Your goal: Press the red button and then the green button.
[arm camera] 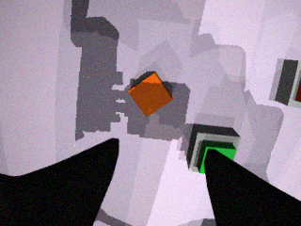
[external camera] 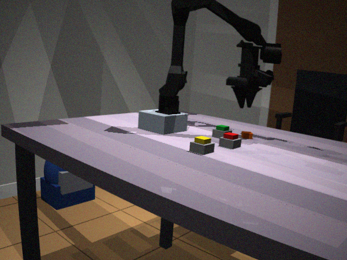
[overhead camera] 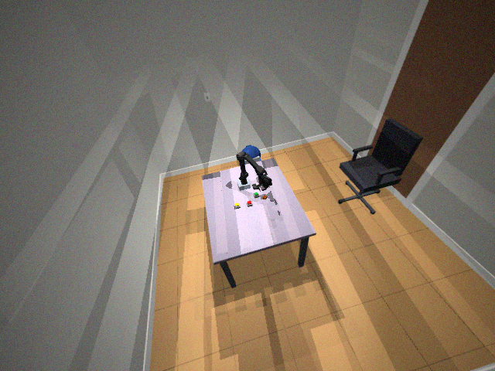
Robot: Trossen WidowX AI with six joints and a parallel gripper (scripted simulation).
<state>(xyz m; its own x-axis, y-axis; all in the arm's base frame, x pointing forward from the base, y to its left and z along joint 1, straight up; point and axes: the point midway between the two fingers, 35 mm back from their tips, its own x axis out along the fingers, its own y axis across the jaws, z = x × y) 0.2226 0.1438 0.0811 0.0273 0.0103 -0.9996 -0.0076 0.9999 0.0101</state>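
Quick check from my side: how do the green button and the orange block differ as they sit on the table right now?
The green button is a green cap mounted on a grey housing; the orange block is a bare cube lying straight on the table. The green button stands taller than the orange block. In the wrist view the green button is partly hidden behind a fingertip, while the orange block shows whole. Both stand free of the open gripper raised above them.

Arm colour: the arm (external camera: 179, 50) reads matte black from base link to wrist, no markings visible.
Links: slim rounded segments, chunkier at the joints.
Pedestal: a pale grey block (external camera: 162, 121) under it.
Wrist: boxy black housing with a stubby cylinder on one side.
Gripper (external camera: 245, 104): two black fingers tapering to blunt points.
Cables, screws: too dark to tell.
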